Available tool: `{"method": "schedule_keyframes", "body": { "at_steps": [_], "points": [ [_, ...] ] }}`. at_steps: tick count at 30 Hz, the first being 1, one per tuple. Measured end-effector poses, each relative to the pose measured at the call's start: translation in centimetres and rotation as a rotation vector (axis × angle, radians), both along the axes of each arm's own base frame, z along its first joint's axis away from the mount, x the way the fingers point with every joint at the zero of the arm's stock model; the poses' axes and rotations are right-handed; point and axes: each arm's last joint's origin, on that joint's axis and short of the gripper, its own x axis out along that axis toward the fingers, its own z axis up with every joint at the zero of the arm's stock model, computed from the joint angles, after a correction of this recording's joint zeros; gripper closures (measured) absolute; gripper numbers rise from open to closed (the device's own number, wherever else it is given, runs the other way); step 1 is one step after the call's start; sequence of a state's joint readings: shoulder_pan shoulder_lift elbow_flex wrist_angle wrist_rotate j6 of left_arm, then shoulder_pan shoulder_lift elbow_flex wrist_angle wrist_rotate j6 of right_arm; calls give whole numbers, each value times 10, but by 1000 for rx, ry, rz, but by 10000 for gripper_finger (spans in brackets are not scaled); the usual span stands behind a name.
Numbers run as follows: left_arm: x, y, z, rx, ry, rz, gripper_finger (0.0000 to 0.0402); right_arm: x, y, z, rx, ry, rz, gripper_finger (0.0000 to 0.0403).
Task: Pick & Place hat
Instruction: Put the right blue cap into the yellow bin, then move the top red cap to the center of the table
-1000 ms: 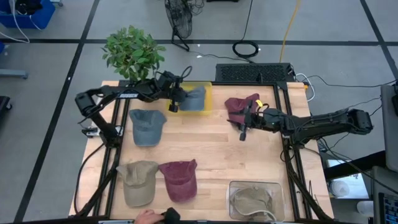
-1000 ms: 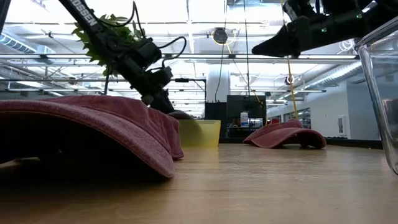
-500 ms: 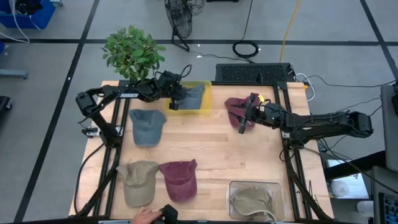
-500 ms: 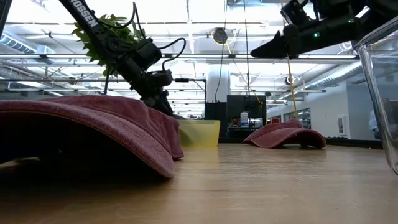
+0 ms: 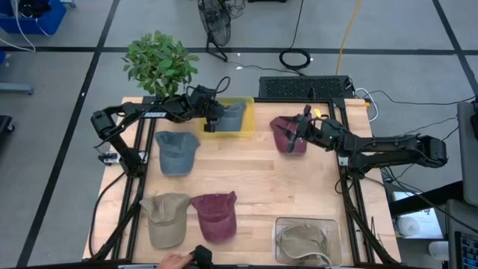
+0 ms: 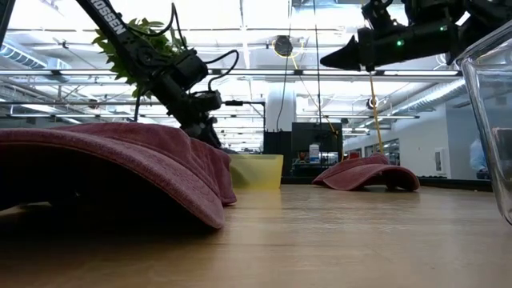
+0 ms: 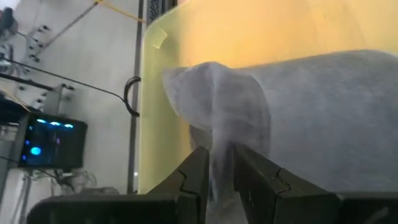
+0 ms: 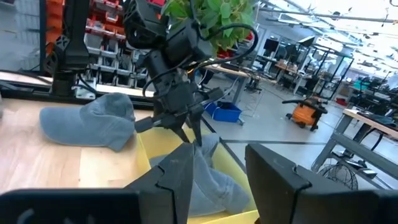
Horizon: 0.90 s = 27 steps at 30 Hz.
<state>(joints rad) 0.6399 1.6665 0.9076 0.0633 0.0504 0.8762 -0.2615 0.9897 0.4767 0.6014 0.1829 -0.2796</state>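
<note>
A blue-grey hat (image 5: 234, 116) lies in the yellow bin (image 5: 247, 128) at the table's far edge. My left gripper (image 5: 210, 125) reaches into the bin from the left, slightly open, its fingers astride a raised fold of that hat (image 7: 219, 143). My right gripper (image 5: 293, 140) hovers open and empty, well above a maroon hat (image 5: 282, 127) that rests on the table at the far right. In the low view this gripper (image 6: 332, 60) is high over that hat (image 6: 368, 172). My left gripper has a raised fold of the blue-grey hat (image 7: 217, 134) between its two fingertips (image 7: 196, 171), which slant down from the table's left. The cloth fills the narrow gap; whether the pads press it I cannot tell. The hat's body lies in the bin.
On the table lie another blue-grey hat (image 5: 177, 152), a tan hat (image 5: 166, 218) and a maroon hat (image 5: 215, 217). A clear bin (image 5: 308, 223) at the near right holds a tan hat. A potted plant (image 5: 159, 63) stands at the far left. A person's hand (image 5: 178, 260) is at the near edge.
My right gripper has moved toward the table's far edge, still over the maroon hat, staying open. The left arm has kept its place at the yellow bin, and the hat has stayed in the bin.
</note>
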Motion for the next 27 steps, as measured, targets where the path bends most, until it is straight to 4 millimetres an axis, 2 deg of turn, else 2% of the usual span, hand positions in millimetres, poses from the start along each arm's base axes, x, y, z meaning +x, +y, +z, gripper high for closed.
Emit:
{"method": "schedule_keyframes", "body": {
  "at_steps": [8, 13, 20, 24, 27],
  "points": [
    [-8, -6, -10, -115, 95, 38, 320, 0, 0, -1, 32, -4, 5, 273],
    [-6, -3, -7, -54, 86, 70, 321, 0, 0, -4, 77, 8, 5, 273],
    [-2, 1, 2, 51, 11, 305, 321, 0, 1, -8, 156, 16, 1, 273],
    [3, -7, 15, 62, -74, 364, 321, 0, 1, -9, 195, 10, -1, 273],
    [2, -19, 31, 35, -144, 361, 321, -1, 1, -16, 220, 73, -6, 273]
  ]
}}
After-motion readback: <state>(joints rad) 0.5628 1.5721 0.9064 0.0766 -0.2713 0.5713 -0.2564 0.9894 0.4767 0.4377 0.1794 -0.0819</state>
